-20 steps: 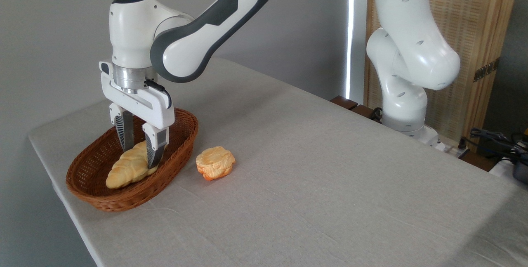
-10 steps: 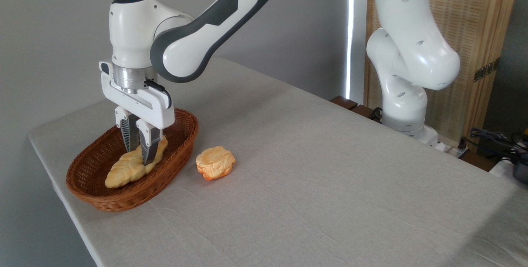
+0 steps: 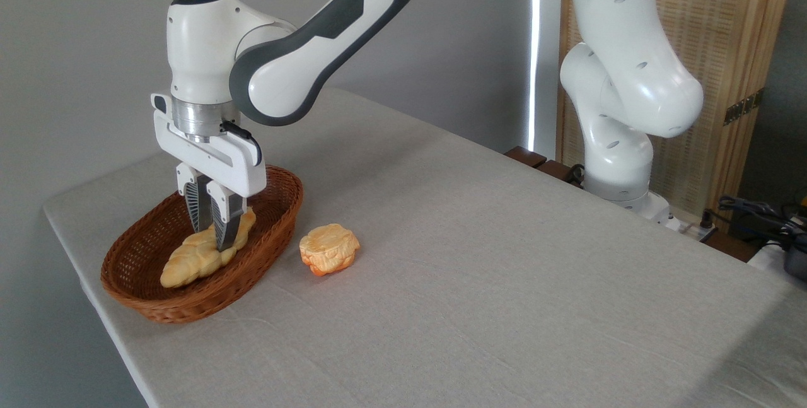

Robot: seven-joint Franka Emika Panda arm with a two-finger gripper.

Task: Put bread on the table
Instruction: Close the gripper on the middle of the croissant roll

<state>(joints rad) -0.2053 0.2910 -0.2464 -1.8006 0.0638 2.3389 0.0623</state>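
- The bread (image 3: 197,256) lies inside the brown wicker basket (image 3: 135,297), which stands near the front left corner of the counter (image 3: 479,282); it has not yet left the basket.
- Its long axis runs on a diagonal, from the tapered end at the near left of the basket up to the far right end, which shows just behind my fingers.
- My jaws (image 3: 217,241) come straight down from above and pinch the bread across its width, toward its far right end and not at its middle. The two ribbed fingers stand close together with the loaf between them.
- Because I hold it off its middle, I judge that the longer near part may hang down or swing when I lift, so the lift should be slow and straight up until the loaf is above the basket rim.
- Just to the right of the basket, a small orange-tinged bun (image 3: 329,248) rests on the cloth, apart from the basket wall.
- The free cloth lies further right and toward the back, so I think the carry must go to the right, past or around the bun, before I lower the bread.
- Behind, my white arm (image 3: 624,86) rises from its base at the far right edge of the counter.
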